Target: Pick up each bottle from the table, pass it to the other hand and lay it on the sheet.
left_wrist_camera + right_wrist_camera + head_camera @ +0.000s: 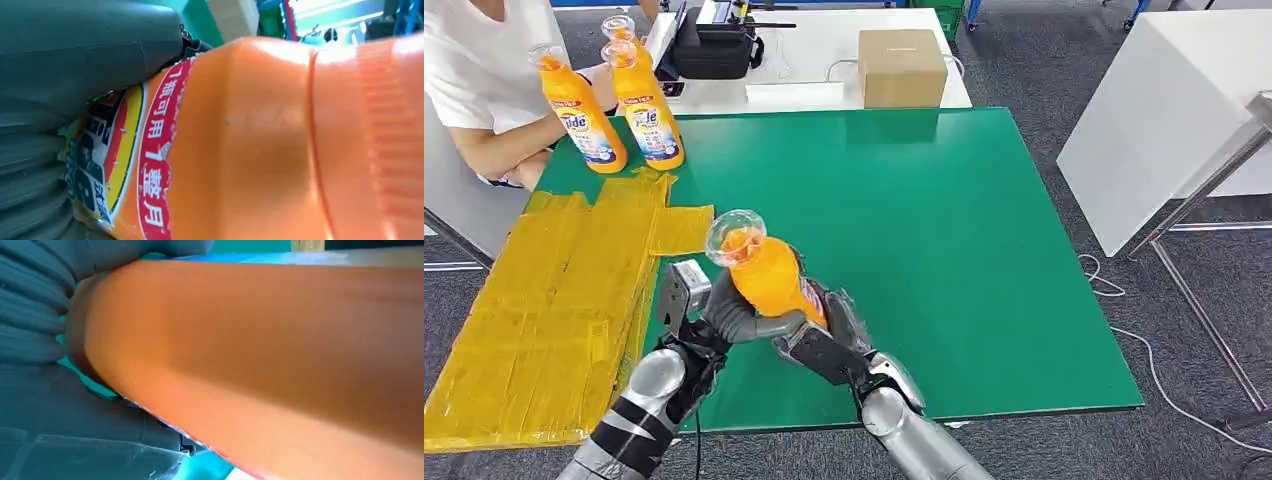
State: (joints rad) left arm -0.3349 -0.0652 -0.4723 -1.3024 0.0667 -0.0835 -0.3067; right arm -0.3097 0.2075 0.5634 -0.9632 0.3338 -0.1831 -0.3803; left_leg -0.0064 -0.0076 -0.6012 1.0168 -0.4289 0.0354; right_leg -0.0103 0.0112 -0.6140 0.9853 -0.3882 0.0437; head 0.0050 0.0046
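Note:
An orange bottle [769, 275] with a clear cap hangs above the near part of the green table [944, 230], tilted with its cap toward me. My left hand [724, 310] grips its body from the left, and my right hand [829, 335] holds its lower end from the right. The bottle's label [125, 160] lies close against the left hand [75, 80]; its smooth orange side [260, 355] lies against the right hand [40, 340]. Three more orange bottles [584, 115] [646, 100] stand upright at the table's far left corner. The yellow sheet [554, 300] covers the table's left side.
A person in white sits behind the far left corner, an arm [504, 150] close to the standing bottles. Beyond the green table, a white table carries a cardboard box [902, 67] and a black device [714, 45]. A white panel [1164, 110] stands to the right.

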